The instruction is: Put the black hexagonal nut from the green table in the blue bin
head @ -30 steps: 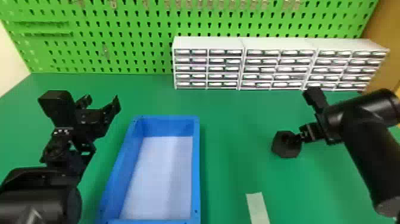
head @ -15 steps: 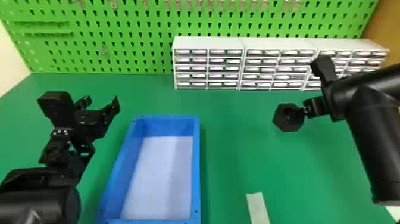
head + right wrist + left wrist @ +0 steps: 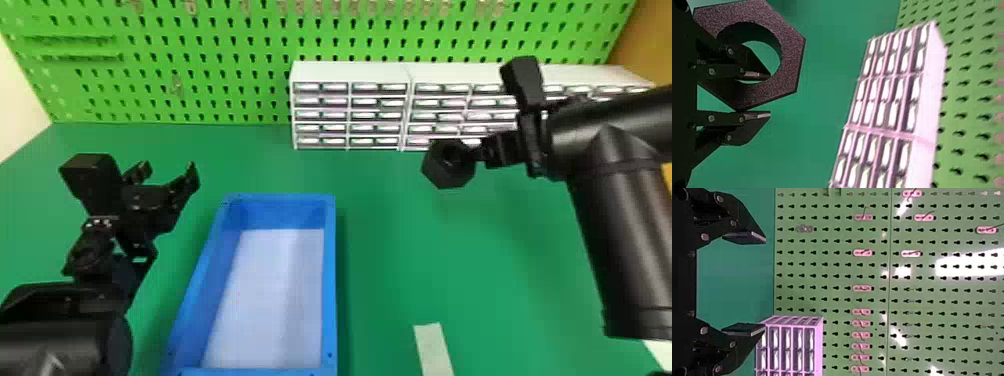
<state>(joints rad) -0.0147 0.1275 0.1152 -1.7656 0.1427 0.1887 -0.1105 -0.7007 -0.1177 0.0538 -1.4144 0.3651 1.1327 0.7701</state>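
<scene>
Aloft, the right gripper (image 3: 769, 95) pinches the nut (image 3: 442, 175) by 1 side, 1 finger through its hole, right of the bin (image 3: 330, 280). Held off-centre, the nut could swivel and clip the bin. The left gripper (image 3: 765, 284) gapes wide.

The bin (image 3: 329, 280) lies on the desk (image 3: 390, 260), a strip (image 3: 434, 350) to its right. Drawer units (image 3: 350, 72) stand farther back, before the pegboard (image 3: 212, 65).

Black nut (image 3: 792, 58): partly covered by the right gripper's (image 3: 480, 150) finger, and cut off by the right wrist view's edge.
Blue bin (image 3: 329, 280): near end cut off by the head view's bottom edge.
Tape (image 3: 433, 345): likewise.
Drawers (image 3: 350, 74): partly behind the right arm (image 3: 612, 215); fronts blurred.
</scene>
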